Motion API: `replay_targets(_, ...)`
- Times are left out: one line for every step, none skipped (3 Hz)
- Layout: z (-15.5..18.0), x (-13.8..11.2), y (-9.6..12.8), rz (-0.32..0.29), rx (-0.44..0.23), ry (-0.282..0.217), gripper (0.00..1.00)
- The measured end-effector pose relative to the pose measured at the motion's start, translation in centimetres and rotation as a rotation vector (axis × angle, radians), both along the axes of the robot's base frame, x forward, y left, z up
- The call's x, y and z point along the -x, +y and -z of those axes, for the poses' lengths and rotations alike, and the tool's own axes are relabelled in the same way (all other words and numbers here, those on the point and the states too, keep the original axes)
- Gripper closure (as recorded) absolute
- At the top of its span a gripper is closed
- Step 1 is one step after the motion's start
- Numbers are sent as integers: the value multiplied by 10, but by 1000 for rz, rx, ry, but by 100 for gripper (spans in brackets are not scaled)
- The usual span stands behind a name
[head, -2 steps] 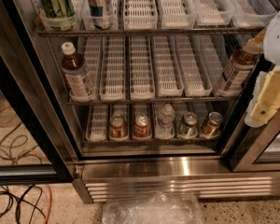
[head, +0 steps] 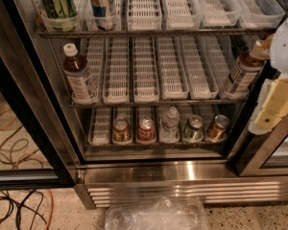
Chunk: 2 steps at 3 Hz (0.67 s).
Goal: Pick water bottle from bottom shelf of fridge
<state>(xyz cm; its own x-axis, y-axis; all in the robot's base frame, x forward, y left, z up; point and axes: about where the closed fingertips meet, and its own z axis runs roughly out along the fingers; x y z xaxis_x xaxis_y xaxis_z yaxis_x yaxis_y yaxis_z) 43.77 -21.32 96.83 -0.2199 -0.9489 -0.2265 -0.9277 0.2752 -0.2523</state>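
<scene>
The fridge [head: 33, 95] stands open with its dark door frame on the left. The water bottle [head: 170, 124], small, clear and ribbed, stands in the middle lane of the bottom shelf [head: 100, 128], between metal cans. My gripper [head: 277, 102], white with a yellowish part, hangs at the right edge of the view. It is outside the fridge, level with the middle shelf, and to the right of and above the bottle. It is not touching anything on the shelves.
Metal cans [head: 121, 130] [head: 146, 128] [head: 194, 128] [head: 217, 127] flank the bottle. Brown-liquid bottles [head: 79, 73] [head: 241, 71] stand on the middle shelf. A steel base grille [head: 182, 186] runs below. Crumpled clear plastic [head: 156, 214] and cables [head: 14, 205] lie on the floor.
</scene>
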Motion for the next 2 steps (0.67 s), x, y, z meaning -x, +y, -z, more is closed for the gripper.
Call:
replay_targets(18, 19, 20, 8, -62, -37, 0)
replay_targets(53, 52, 43, -4, -158, -76, 0)
